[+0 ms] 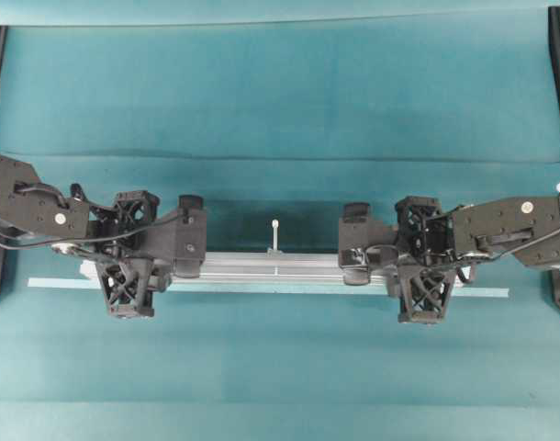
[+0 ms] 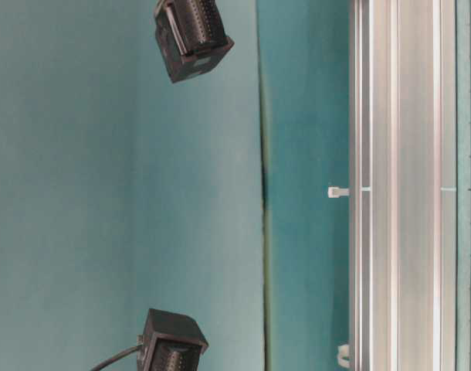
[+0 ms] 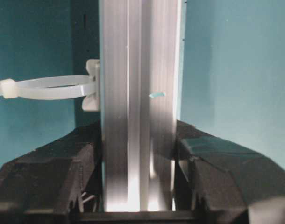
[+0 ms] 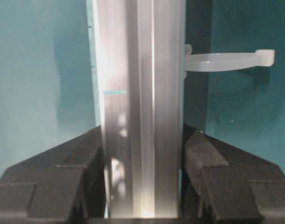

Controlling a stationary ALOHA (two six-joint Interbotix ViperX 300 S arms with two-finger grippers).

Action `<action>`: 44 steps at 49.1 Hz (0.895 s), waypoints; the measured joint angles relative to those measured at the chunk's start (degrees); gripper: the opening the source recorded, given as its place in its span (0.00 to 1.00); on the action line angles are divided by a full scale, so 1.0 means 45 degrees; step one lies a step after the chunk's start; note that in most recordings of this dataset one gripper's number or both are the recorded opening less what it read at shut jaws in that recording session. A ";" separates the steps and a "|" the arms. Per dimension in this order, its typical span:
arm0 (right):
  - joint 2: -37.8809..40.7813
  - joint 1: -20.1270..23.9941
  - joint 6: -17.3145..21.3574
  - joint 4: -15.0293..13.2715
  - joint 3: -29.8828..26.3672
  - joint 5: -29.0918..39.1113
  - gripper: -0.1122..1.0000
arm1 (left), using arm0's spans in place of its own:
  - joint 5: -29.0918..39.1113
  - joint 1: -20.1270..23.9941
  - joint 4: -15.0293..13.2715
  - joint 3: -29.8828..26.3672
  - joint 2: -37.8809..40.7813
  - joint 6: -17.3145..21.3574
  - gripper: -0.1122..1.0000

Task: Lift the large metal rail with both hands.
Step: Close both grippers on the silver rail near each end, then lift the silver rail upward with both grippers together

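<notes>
Overhead, the large metal rail (image 1: 280,266) lies across the teal cloth (image 1: 280,92), the left gripper (image 1: 128,257) straddling one end, the right gripper (image 1: 422,266) the other; a pale tape strip (image 1: 482,292) runs just beside the rail. At table level, a white cable tie (image 2: 337,191) juts from the rail. Both wrist views show fingers (image 3: 49,177) (image 4: 226,177) closed against the rail's sides.

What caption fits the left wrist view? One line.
Left gripper closed around the grooved metal rail, white cable tie looping off its side.
</notes>
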 measured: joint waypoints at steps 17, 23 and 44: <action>-0.0020 0.0000 0.0000 0.0000 0.0000 0.0039 0.45 | 0.0000 0.0000 0.0020 0.0000 0.0000 0.0020 0.42; 0.0000 0.0000 0.0000 0.0039 0.0000 0.0020 0.45 | 0.0000 0.0020 0.0020 0.0000 0.0000 0.0039 0.42; -0.0762 0.0039 0.0039 0.0156 -0.0449 0.1563 0.45 | 0.1699 0.0000 0.0020 -0.0664 -0.0898 0.0000 0.42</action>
